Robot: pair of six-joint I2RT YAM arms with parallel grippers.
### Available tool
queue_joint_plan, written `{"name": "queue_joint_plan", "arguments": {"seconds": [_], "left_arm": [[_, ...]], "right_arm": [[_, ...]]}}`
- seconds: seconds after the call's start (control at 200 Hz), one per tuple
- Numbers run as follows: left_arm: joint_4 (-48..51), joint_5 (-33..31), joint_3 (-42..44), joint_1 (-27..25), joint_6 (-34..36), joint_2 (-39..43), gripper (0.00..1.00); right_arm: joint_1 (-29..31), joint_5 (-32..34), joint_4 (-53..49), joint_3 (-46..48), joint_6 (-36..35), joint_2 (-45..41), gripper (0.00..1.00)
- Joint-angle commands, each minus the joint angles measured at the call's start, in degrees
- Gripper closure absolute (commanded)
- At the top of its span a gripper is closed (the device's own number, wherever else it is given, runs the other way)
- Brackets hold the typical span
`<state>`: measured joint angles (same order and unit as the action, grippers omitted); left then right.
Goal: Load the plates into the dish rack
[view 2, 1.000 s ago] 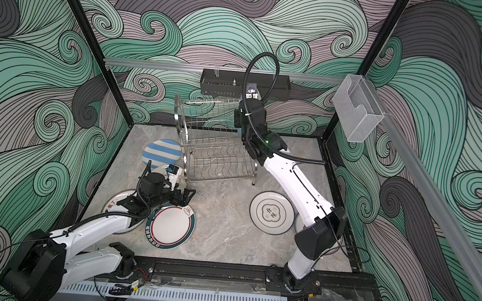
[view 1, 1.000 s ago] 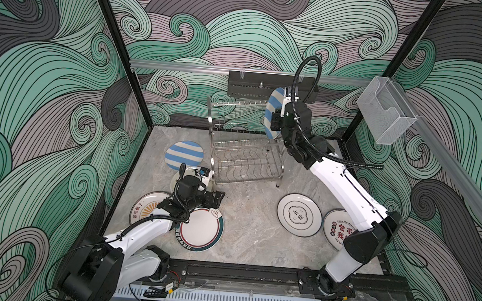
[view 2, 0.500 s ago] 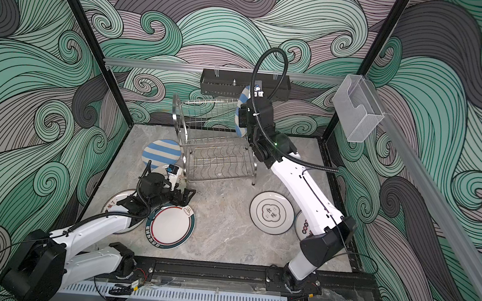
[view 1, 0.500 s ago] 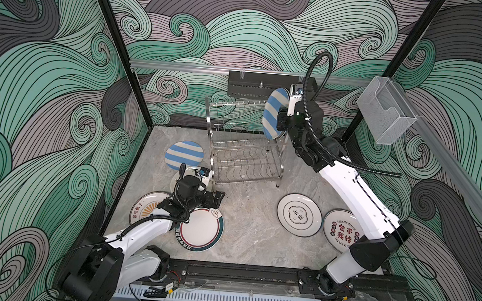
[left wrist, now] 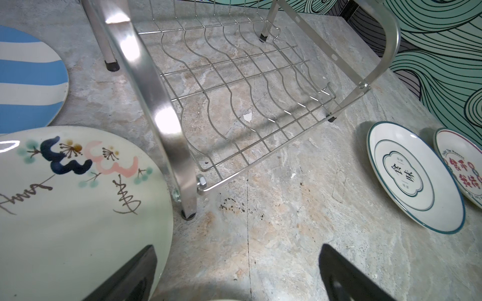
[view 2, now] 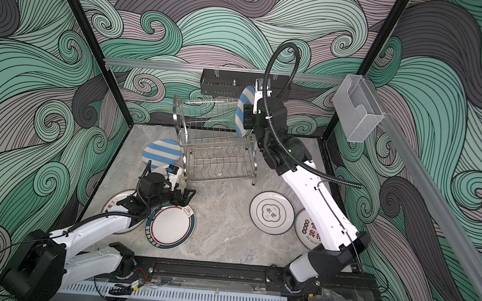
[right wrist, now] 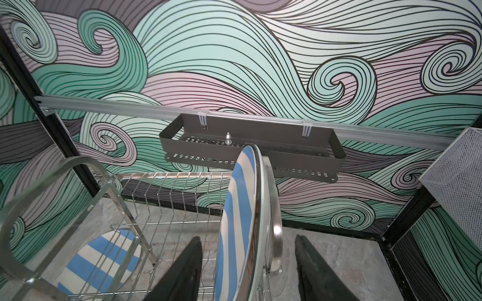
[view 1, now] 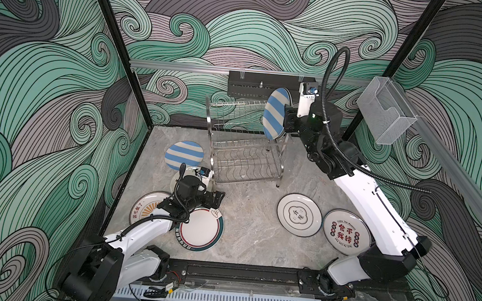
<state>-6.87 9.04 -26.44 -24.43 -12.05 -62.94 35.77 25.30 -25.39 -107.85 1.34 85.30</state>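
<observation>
Walls [view 1: 48, 83] all round: teal/grey/mauve wave mural. Floor [view 1: 251, 234] grey marble-look. Alu rail [view 1: 181, 66] w/ black perforated tray [view 1: 248, 84] 12 o'clock; light grey mesh box [view 1: 383, 118] 2 o'clock.

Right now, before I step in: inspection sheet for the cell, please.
Surface: marble-look table, dark specks near a rack foot.
Job's things: dish rack has upright striped plate at upper tier's end; flat striped plate, cartoon plate, sunburst plate, teal-rim plate, black-character plate, red-character plate on table.
Clutter: nothing seen.
Grippers: left gripper open above table; right gripper open, jaws flanking upright striped plate, gaps both sides.
Cables: black conduit loops above right arm.
Surroundings: wave-print walls, black tray, mesh box.
</observation>
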Motion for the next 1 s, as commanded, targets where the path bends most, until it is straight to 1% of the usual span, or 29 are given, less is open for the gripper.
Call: {"name": "queue_joint_plan", "arguments": {"seconds": [0.0,0.065,0.085,0.12,0.16,0.235,0.405,0.46,0.555,0.68,0.836,0.996], "left_arm": [[-0.1,1.1,-0.5,0.4,0.1,1.1,0.02],[0.1,1.2,-0.5,0.4,0.2,1.5,0.01],[0.1,1.2,-0.5,0.4,0.2,1.6,0.01],[0.3,1.2,-0.4,0.4,0.1,1.8,0.01],[0.5,1.1,-0.4,0.4,0.3,2.2,0.01],[0.9,0.7,-0.3,0.4,0.5,2.9,0.01],[0.8,0.2,0.1,0.4,0.4,3.9,0.01],[0.6,0.5,0.2,0.4,0.3,3.8,0.01],[0.2,1.5,0.2,0.4,0.3,3.4,0.01],[0.0,3.3,-0.1,0.3,1.3,2.8,0.02],[0.4,2.5,-0.1,0.3,2.0,3.0,0.01],[0.3,2.7,0.0,0.3,2.0,3.3,0.02]], "right_arm": [[0.3,-4.8,-4.3,1.3,2.2,-2.2,0.39],[0.3,-7.5,-5.6,3.4,2.8,-4.0,0.39],[0.3,-8.2,-5.8,4.3,3.0,-4.5,0.36],[0.3,-10.2,-6.2,6.0,3.2,-5.9,0.35],[0.3,-13.2,-6.4,8.8,3.1,-7.7,0.31],[0.2,-17.3,-7.6,13.6,4.0,-11.4,0.30],[0.2,-19.9,-8.0,28.5,7.2,-22.0,0.29],[0.2,-20.7,-7.7,34.0,8.3,-25.4,0.27],[-0.1,-24.5,-8.3,42.1,10.3,-29.3,0.25],[-0.2,-26.1,-10.2,50.5,15.1,-31.4,0.22],[-0.4,-24.2,-11.3,59.2,19.3,-33.4,0.20],[-1.2,-23.8,-9.3,65.3,22.8,-31.8,0.19]]}}
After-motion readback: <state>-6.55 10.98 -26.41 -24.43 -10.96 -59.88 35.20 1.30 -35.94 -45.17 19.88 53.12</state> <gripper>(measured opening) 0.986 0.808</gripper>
